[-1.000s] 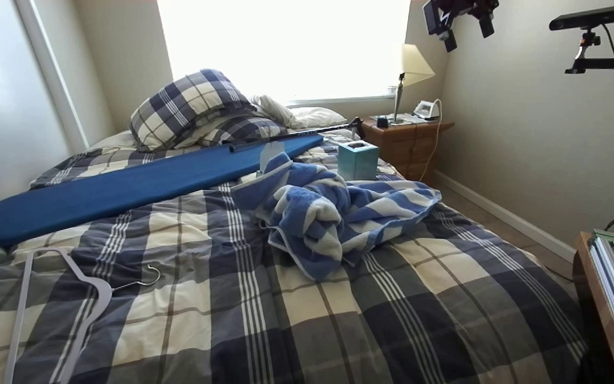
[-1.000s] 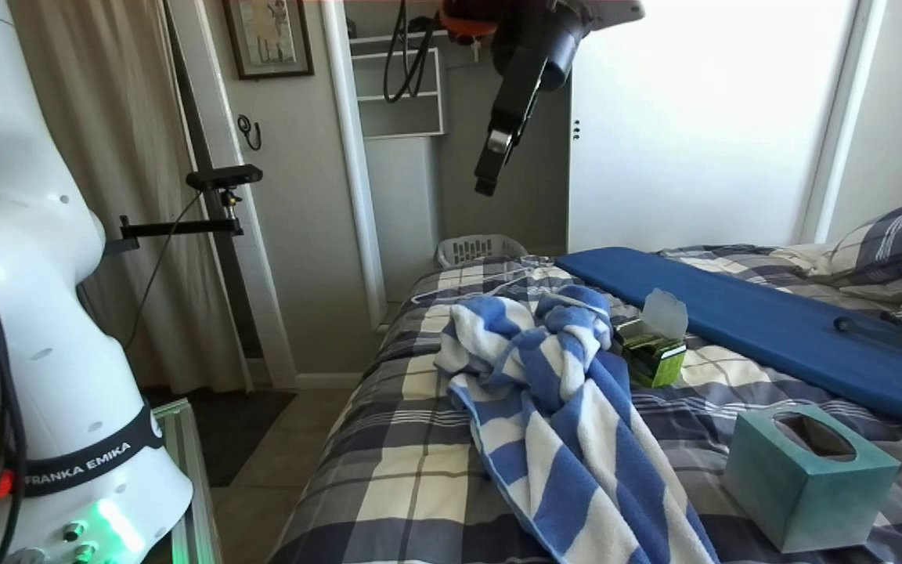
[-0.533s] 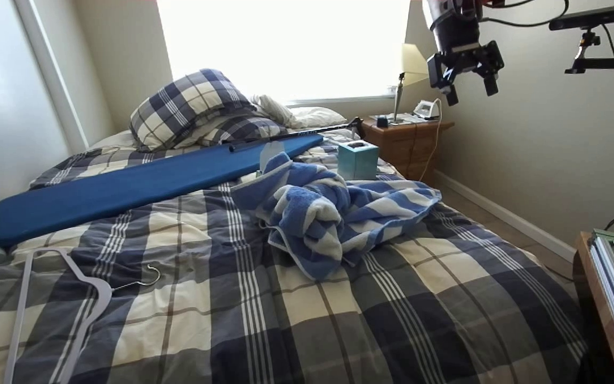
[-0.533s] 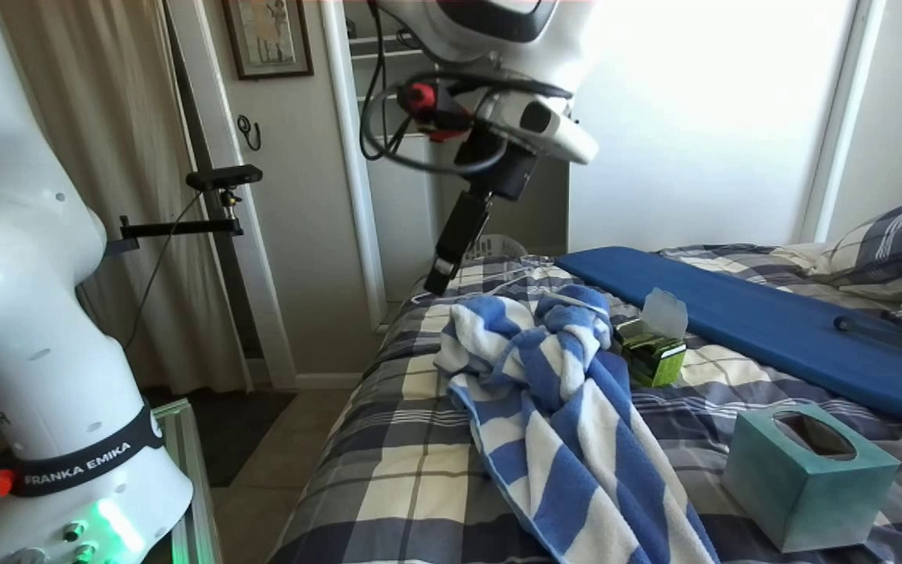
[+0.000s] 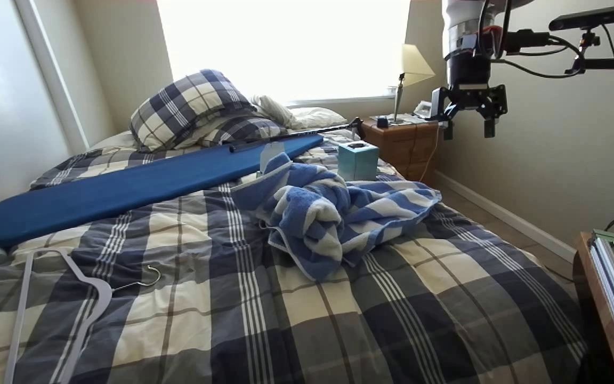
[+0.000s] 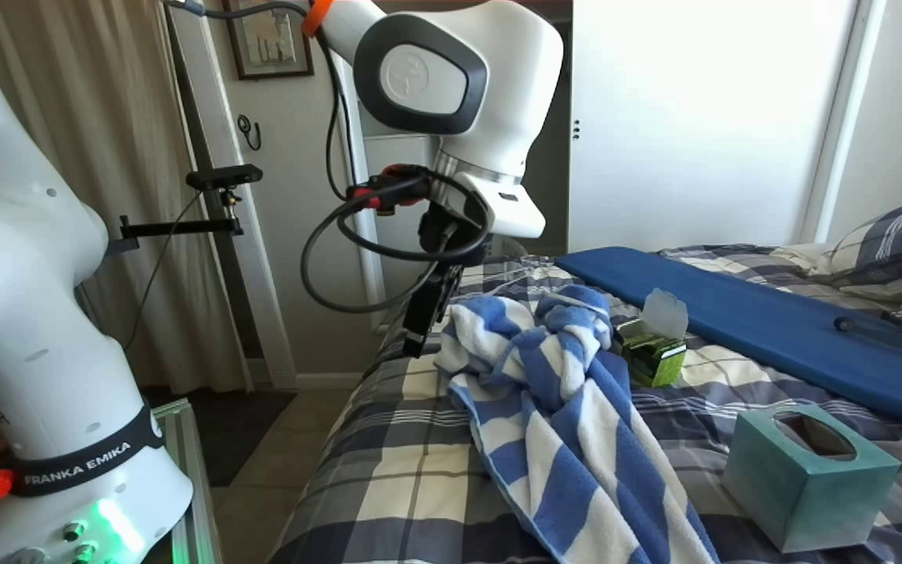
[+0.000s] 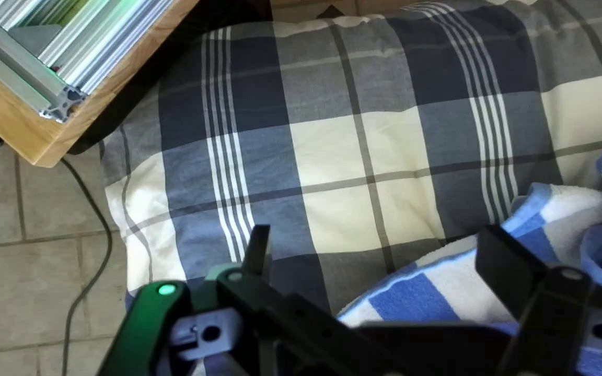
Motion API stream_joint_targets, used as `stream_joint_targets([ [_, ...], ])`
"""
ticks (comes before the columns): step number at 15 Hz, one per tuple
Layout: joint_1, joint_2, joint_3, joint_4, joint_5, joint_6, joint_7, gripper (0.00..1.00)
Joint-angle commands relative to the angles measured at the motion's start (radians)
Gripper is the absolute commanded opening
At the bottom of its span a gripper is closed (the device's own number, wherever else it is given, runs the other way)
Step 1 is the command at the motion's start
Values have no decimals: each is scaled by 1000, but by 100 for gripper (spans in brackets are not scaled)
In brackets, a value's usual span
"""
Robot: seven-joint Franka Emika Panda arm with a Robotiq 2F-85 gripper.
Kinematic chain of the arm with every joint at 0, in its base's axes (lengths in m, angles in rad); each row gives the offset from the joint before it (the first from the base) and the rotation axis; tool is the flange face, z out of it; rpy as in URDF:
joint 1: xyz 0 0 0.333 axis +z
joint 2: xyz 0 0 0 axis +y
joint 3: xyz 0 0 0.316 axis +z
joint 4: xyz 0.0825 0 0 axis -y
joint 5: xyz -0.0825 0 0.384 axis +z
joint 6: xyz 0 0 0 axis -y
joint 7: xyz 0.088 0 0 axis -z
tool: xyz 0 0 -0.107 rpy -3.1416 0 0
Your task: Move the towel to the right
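In an exterior view the blue-and-white striped towel (image 5: 317, 213) lies bunched on the plaid bedspread (image 5: 179, 330), its flatter end running out toward three o'clock. The end effector (image 5: 469, 129) hangs in the air at the towel's two o'clock, pointing down and apart from it, its jaws spread wide. Around the towel, a teal tissue box (image 5: 358, 161) stands near at one o'clock, a long blue pad (image 5: 126, 186) reaches from nine round to twelve, and a pale hanger (image 5: 105, 293) lies at eight. In an exterior view a small green box (image 6: 654, 366) sits just beside the bunched part at three o'clock, and the flatter end stretches toward five; the end effector, tilted, shows at nine, beside the towel's edge. In the wrist view the towel spreads around four o'clock, partly behind the parted jaws, with more bedspread at twelve; a cable (image 7: 108, 241) crosses the tiled floor (image 7: 29, 292) at eight.
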Motion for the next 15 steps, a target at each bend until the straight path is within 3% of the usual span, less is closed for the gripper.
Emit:
stream_joint_targets([
  [1,-6,2,6,9,0,-3,-1,100],
  [4,-6,3,6,15,0,-4,-1,100],
  [7,15,30,14,-74,100,140,-76,100],
  [12,40,119,33,-248,398,430,-184,100],
  [15,42,140,61,-301,638,577,-386,100],
])
